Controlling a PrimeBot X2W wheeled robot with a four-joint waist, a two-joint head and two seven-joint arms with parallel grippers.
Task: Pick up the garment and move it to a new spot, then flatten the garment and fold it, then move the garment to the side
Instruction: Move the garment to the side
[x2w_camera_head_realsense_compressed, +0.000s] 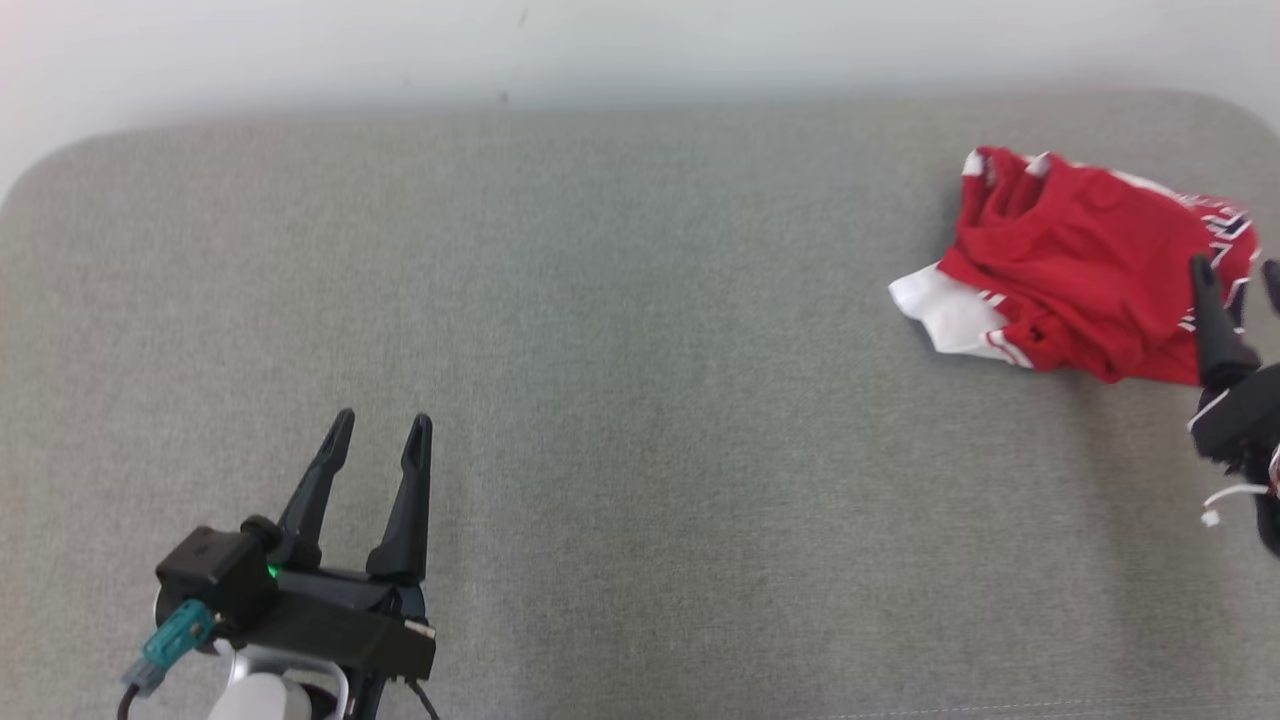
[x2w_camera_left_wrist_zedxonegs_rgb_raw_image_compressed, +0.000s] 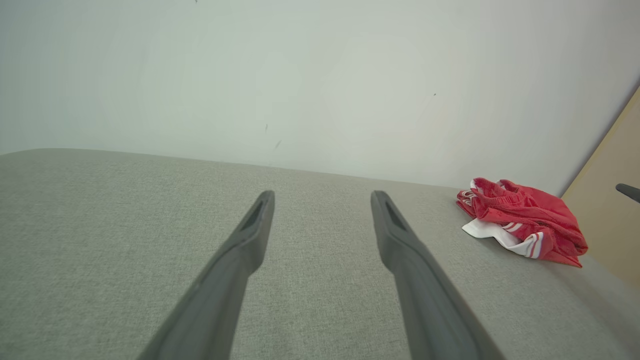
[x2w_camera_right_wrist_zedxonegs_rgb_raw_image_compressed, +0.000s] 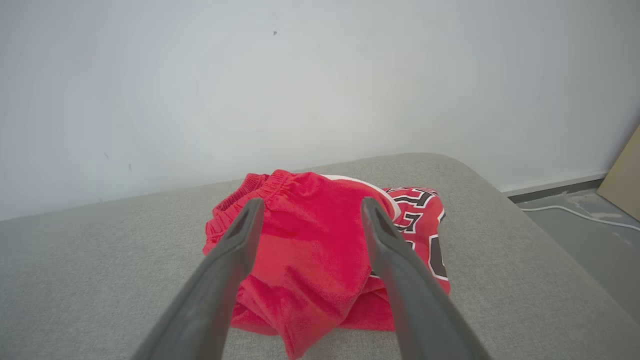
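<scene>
The garment (x2w_camera_head_realsense_compressed: 1075, 270) is a red pair of shorts with white trim and black-and-white lettering, lying crumpled at the far right of the grey cushion. In the left wrist view the garment (x2w_camera_left_wrist_zedxonegs_rgb_raw_image_compressed: 525, 222) sits far off to the right. My right gripper (x2w_camera_head_realsense_compressed: 1236, 268) is open at the garment's near right edge, partly cut off by the frame. In the right wrist view my right gripper (x2w_camera_right_wrist_zedxonegs_rgb_raw_image_compressed: 309, 204) points at the garment (x2w_camera_right_wrist_zedxonegs_rgb_raw_image_compressed: 310, 250), its fingers apart with the red cloth showing behind them. My left gripper (x2w_camera_head_realsense_compressed: 384, 421) is open over bare cushion at the lower left, far from the garment; my left gripper (x2w_camera_left_wrist_zedxonegs_rgb_raw_image_compressed: 322, 196) holds nothing.
The grey fabric cushion (x2w_camera_head_realsense_compressed: 620, 350) has rounded far corners and meets a pale wall (x2w_camera_head_realsense_compressed: 600, 40) at the back. In the right wrist view, past the cushion's right edge, lie grey floor (x2w_camera_right_wrist_zedxonegs_rgb_raw_image_compressed: 590, 235), a white cable (x2w_camera_right_wrist_zedxonegs_rgb_raw_image_compressed: 575, 214) and a tan board (x2w_camera_right_wrist_zedxonegs_rgb_raw_image_compressed: 625, 180).
</scene>
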